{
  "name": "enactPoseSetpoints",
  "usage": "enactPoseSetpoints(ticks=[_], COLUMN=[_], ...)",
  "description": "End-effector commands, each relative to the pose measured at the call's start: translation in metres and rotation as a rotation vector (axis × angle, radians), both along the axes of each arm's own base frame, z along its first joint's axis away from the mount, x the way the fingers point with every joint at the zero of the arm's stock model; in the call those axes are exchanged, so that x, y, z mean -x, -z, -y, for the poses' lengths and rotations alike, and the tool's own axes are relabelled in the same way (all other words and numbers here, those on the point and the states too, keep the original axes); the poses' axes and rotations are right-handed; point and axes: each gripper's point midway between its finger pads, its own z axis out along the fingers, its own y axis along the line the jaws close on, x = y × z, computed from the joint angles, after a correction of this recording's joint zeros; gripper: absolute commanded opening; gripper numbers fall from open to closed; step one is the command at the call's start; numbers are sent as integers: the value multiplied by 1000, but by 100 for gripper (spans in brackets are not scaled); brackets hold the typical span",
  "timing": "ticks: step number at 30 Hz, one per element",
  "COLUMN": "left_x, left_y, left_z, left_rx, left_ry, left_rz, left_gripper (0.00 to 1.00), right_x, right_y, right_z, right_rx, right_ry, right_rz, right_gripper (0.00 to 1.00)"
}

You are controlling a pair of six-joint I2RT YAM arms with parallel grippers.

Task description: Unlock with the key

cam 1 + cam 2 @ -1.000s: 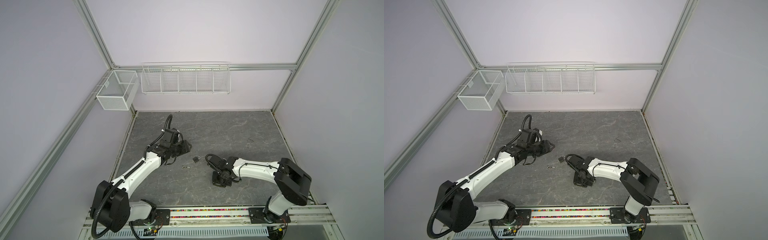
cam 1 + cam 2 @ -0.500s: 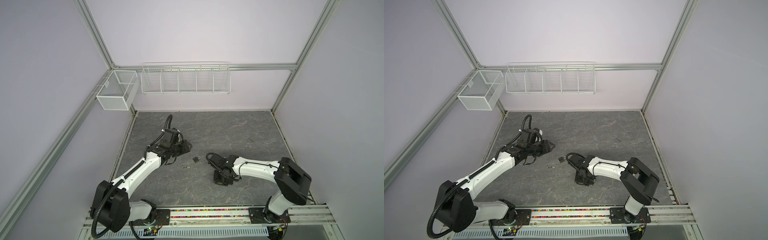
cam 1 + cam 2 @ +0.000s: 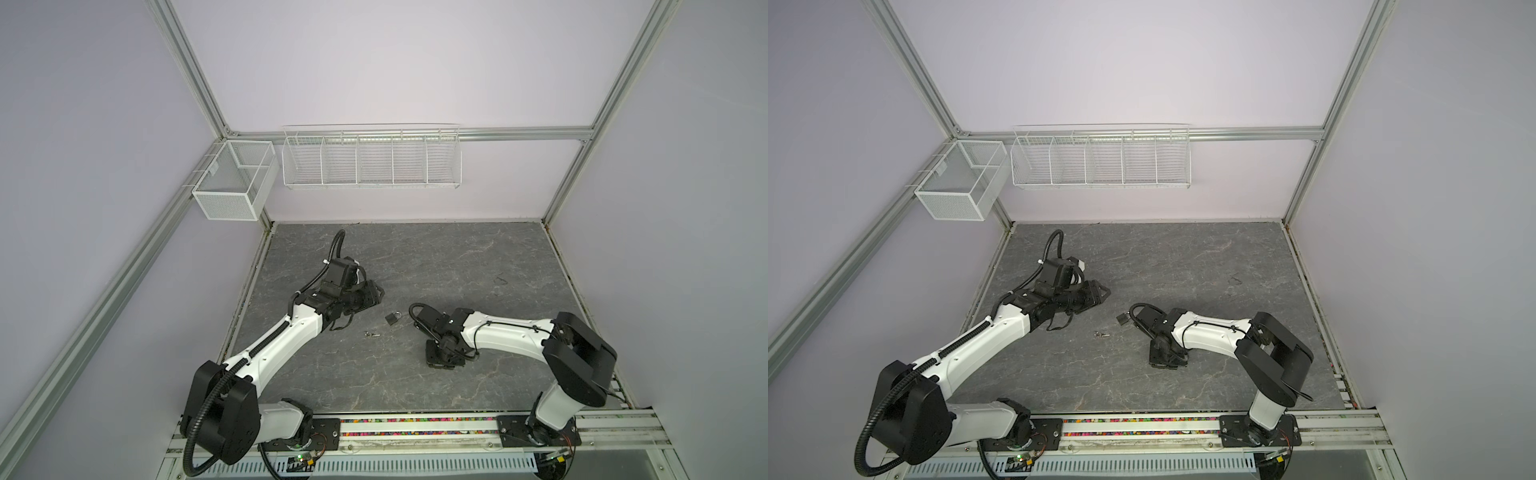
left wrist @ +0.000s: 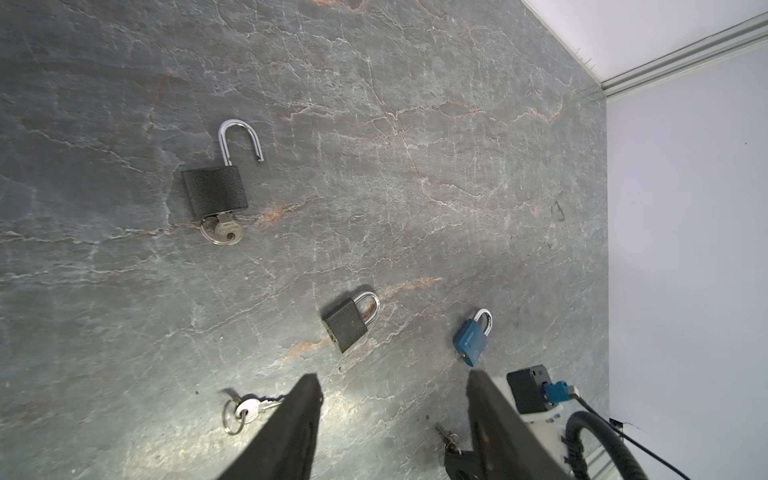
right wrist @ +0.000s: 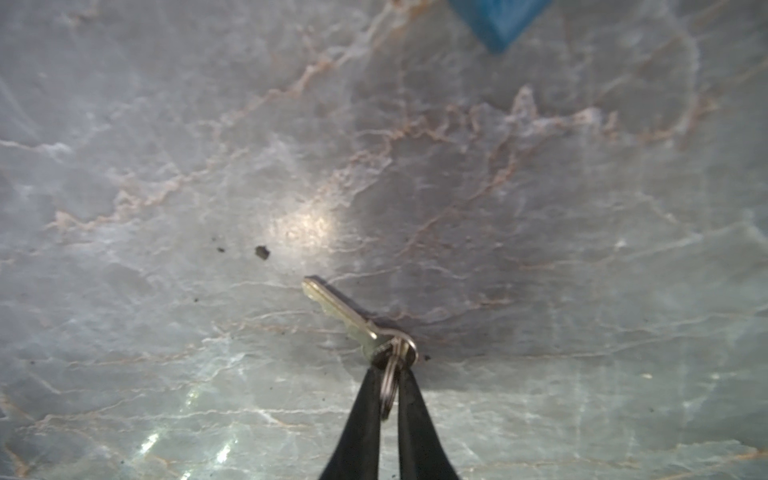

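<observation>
Slate tabletop (image 3: 457, 257): larger black padlock (image 4: 216, 195) already open. Right gripper (image 5: 392, 368) clamped on key (image 5: 336, 307), probably for blue padlock (image 4: 470, 338); insertion, turn remain. Left gripper (image 4: 392, 374) apart, empty.

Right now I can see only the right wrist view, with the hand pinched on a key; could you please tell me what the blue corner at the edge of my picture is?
Observer: That is a blue padlock, lying flat with its shackle closed.
Operator: Thank you; are there other locks nearby?
Observer: Two more: a small dark padlock, closed, and a large black padlock with its shackle open.
Operator: And what is the left hand doing?
Observer: The left hand is open and holds nothing.
</observation>
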Motion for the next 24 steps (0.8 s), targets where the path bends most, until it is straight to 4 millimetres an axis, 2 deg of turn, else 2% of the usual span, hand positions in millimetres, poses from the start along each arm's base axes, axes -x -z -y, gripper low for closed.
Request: enactPoseSetpoints(ticks=[1, 14, 24], left_x=[1, 9, 27], left_y=[4, 4, -12], left_z=[2, 7, 14], left_rx=[7, 83, 313], left_ry=[2, -11, -69], left_rz=[-13, -45, -61], left_gripper=[57, 57, 57], right_x=[-2, -8, -23], right_y=[2, -11, -56], right_z=[8, -1, -27], right_rx=[42, -9, -179], right_ry=[-29, -87, -111], right_rz=[-1, 42, 160], right_gripper=[11, 6, 6])
